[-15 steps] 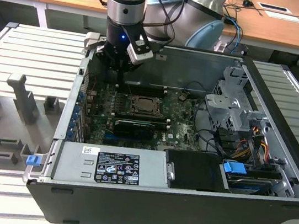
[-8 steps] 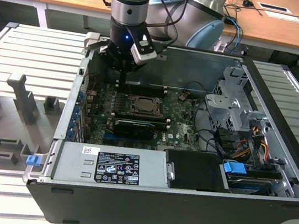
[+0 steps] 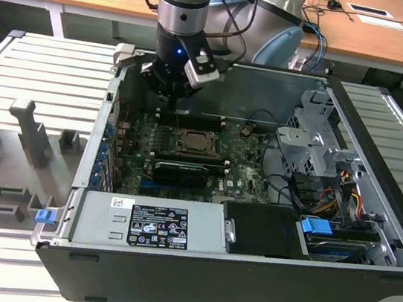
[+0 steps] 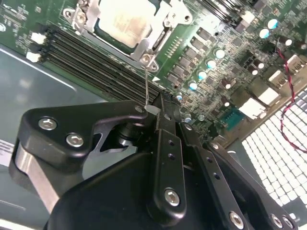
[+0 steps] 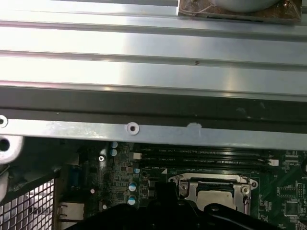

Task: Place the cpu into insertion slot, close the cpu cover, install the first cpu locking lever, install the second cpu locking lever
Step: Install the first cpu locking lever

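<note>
Exterior view: one cpu cover (image 3: pixel 195 142), closed.

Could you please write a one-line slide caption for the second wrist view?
Hand grips a thin locking lever beside the closed cpu cover, cpu seated beneath.

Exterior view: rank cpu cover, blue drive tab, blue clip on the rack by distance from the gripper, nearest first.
1. cpu cover: just below the gripper, mid-board.
2. blue clip: outside the case, toward the exterior view's left, on the grey rack.
3. blue drive tab: inside the case, toward the exterior view's right, front corner.
</note>
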You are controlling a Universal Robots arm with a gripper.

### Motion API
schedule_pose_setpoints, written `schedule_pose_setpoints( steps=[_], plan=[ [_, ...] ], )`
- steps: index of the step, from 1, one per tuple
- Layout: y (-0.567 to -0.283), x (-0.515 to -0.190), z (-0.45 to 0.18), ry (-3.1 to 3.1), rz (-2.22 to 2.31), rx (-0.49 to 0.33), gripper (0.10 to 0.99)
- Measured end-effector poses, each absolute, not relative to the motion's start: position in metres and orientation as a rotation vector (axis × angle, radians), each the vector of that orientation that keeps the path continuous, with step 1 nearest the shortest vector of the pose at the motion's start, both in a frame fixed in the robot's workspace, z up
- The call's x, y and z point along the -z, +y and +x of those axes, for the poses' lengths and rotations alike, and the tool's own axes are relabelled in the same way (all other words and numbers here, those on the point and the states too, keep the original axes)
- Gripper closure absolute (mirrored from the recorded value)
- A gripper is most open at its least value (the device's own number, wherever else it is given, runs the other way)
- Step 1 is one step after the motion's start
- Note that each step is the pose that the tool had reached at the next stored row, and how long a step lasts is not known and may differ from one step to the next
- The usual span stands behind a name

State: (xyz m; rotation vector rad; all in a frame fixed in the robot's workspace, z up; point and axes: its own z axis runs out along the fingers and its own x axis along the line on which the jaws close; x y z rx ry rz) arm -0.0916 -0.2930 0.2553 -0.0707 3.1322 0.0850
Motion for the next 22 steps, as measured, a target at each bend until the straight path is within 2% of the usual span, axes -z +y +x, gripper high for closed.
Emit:
schedule_pose_setpoints(
  steps=[22],
  plan=[
    [-0.293, -0.254, -0.064, 3.132, -0.071, -0.085, 0.98]
  ],
)
